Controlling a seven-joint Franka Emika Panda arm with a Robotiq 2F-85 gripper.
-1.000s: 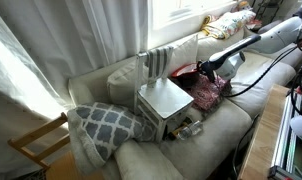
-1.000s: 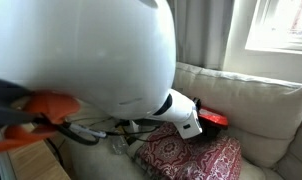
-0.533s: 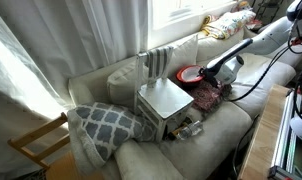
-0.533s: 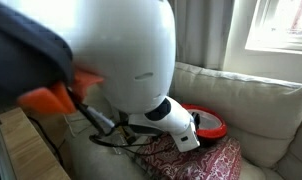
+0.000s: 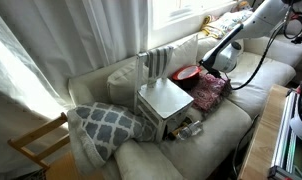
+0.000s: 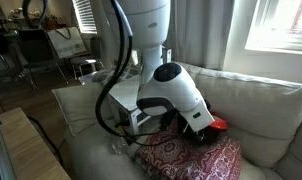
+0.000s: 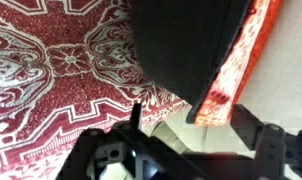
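Observation:
A red bowl (image 7: 241, 55) with a light inside lies on the red patterned cushion (image 7: 51, 70), its rim over the cushion's edge. My gripper (image 7: 196, 125) is open just behind that rim. The left finger (image 7: 136, 115) and the right finger (image 7: 253, 125) stand wide apart and touch nothing. In both exterior views the gripper (image 5: 213, 62) hovers close beside the bowl (image 5: 186, 74) on the beige sofa (image 5: 241, 105). The arm hides most of the bowl (image 6: 219, 124), leaving a red sliver above the cushion (image 6: 186, 160).
A small white chair (image 5: 163, 100) sits on the sofa seat next to the cushion, with a striped cloth (image 5: 156, 63) on its back. A grey and white patterned pillow (image 5: 106, 122) lies further along. A wooden chair (image 5: 36, 145) stands off the sofa's end. Cables hang from the arm.
The jaws have gone from shut on the bowl's rim to wide apart, letting the bowl go onto the cushion. The arm has moved a little at the same height.

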